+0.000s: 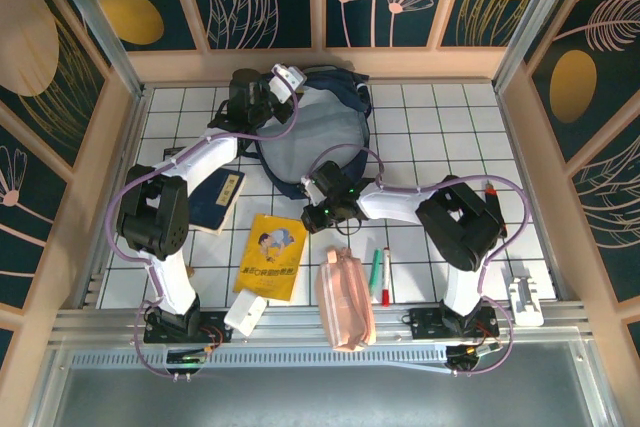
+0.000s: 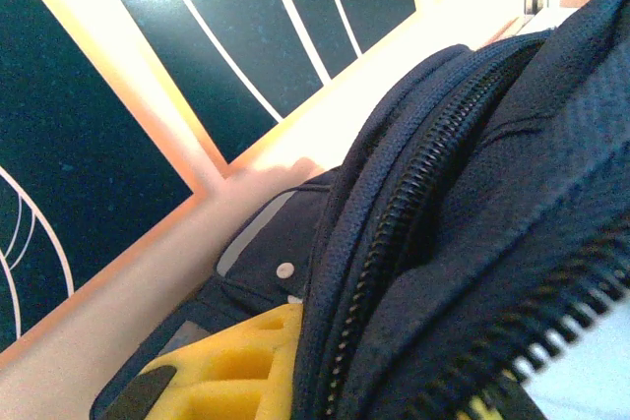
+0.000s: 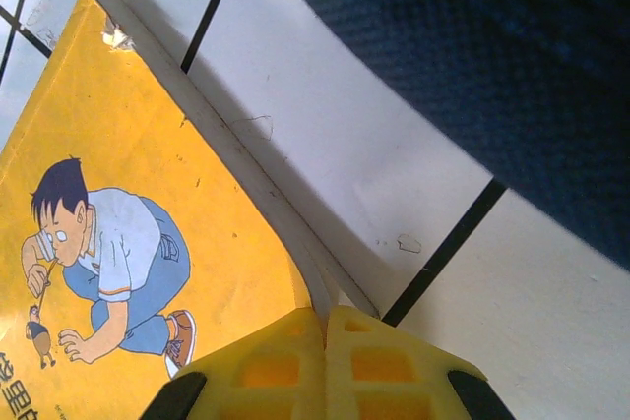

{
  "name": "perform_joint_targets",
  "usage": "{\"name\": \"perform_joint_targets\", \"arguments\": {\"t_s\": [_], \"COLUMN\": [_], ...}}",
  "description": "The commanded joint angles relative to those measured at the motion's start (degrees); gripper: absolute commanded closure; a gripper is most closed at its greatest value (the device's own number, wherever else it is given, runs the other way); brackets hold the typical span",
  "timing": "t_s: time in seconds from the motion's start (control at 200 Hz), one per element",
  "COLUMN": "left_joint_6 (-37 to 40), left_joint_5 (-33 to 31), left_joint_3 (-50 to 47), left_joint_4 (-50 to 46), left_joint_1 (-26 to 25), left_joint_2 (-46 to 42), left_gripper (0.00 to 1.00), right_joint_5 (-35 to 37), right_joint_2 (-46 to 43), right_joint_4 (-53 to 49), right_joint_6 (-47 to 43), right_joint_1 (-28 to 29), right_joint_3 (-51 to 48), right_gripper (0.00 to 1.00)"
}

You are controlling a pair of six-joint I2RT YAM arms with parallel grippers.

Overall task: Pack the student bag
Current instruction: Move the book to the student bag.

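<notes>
While your right hand (image 3: pixel 325 327) sits pinched shut on a corner of the yellow book (image 3: pixel 118 194), the student bag (image 1: pixel 318 132) lies just beyond it on the surface (image 1: pixel 440 127), grey lining showing. Your left hand (image 2: pixel 364 390) is clamped on the bag's far rim.

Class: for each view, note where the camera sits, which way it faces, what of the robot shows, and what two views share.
Top external: above and behind the arms, looking down on the table; both arms show.
Left wrist: on the left gripper, facing the student bag and back wall; yellow fingers show.
Right wrist: on the right gripper, facing down at the yellow book; shut fingers show.
Shared: both wrist views catch the navy bag.
</notes>
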Motion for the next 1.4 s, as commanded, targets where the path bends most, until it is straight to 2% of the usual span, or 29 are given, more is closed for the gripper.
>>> {"name": "perform_joint_targets", "arguments": {"t_s": [0.0,0.355,0.776,1.011,1.086,1.191,1.291,1.396], "left_joint_6": [1.1,2.6,4.5,5.9,6.2,5.7,5.2,5.0], "left_joint_5": [0.8,0.4,0.2,0.1,0.0,-0.2,0.3,0.7], "left_joint_3": [0.8,2.1,1.9,1.3,1.4,0.8,-0.8,-1.9], "left_joint_4": [3.1,1.2,-0.1,-0.9,-1.1,-0.7,0.5,0.8], "left_joint_1": [0.4,0.5,0.6,0.6,0.6,0.6,0.6,0.6], "left_joint_2": [-2.1,-1.7,-1.6,-2.2,-2.2,-2.4,-2.8,-2.8], "left_gripper": [1.0,1.0,1.0,1.0,1.0,1.0,1.0,1.0], "right_joint_5": [-0.2,1.5,4.3,3.4,3.5,3.6,4.8,4.9], "right_joint_2": [-4.7,-17.4,-19.3,-20.2,-20.4,-20.5,-20.1,-17.6], "right_joint_4": [-1.8,-6.9,-17.4,-21.6,-22.0,-18.6,-13.7,-10.6], "right_joint_6": [1.1,2.8,0.5,0.7,1.1,2.2,1.4,0.5], "right_joint_1": [-0.2,-0.8,-1.7,-1.9,-2.0,-3.3,-6.4,-11.0], "right_joint_3": [1.4,5.1,22.6,27.8,26.4,18.5,11.0,10.1], "right_gripper": [1.0,1.0,1.0,1.0,1.0,1.0,1.0,1.0]}}
